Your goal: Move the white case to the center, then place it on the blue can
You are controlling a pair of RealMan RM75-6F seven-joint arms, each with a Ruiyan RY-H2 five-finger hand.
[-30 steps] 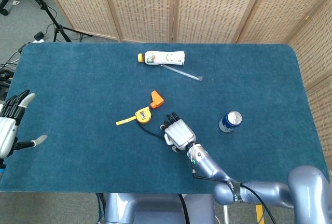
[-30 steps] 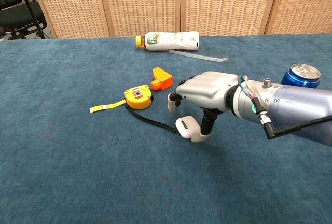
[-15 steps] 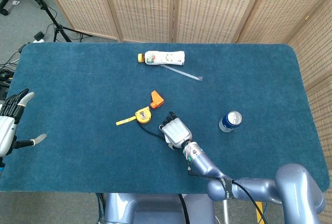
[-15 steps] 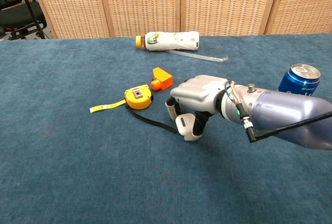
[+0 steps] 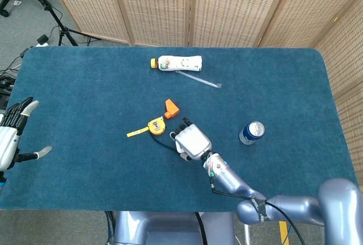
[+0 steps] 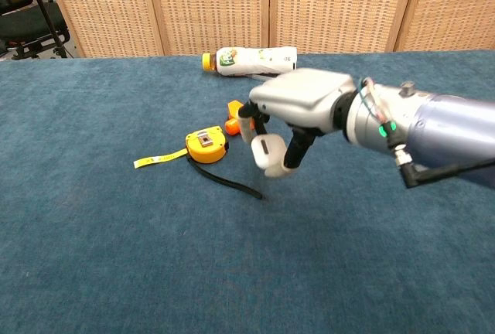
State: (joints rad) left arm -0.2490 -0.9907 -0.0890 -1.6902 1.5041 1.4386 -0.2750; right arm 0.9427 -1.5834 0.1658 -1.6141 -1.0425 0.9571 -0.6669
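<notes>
My right hand (image 6: 298,106) grips the small white case (image 6: 267,154) between thumb and fingers and holds it in the air above the blue cloth, near the table's middle. In the head view the hand (image 5: 191,140) covers the case. The blue can (image 5: 251,132) stands upright to the right of the hand; the chest view hides it behind my right forearm. My left hand (image 5: 12,134) hovers open at the table's left edge, holding nothing.
A yellow tape measure (image 6: 206,144) with its black strap lies just left of the case. An orange piece (image 5: 171,108) sits behind the hand. A white bottle (image 5: 177,63) and a clear strip (image 5: 198,79) lie at the back of the blue-covered table (image 5: 85,86).
My right hand has closed on the white case and lifted it off the cloth, rising and shifting slightly back. The left hand has not moved.
</notes>
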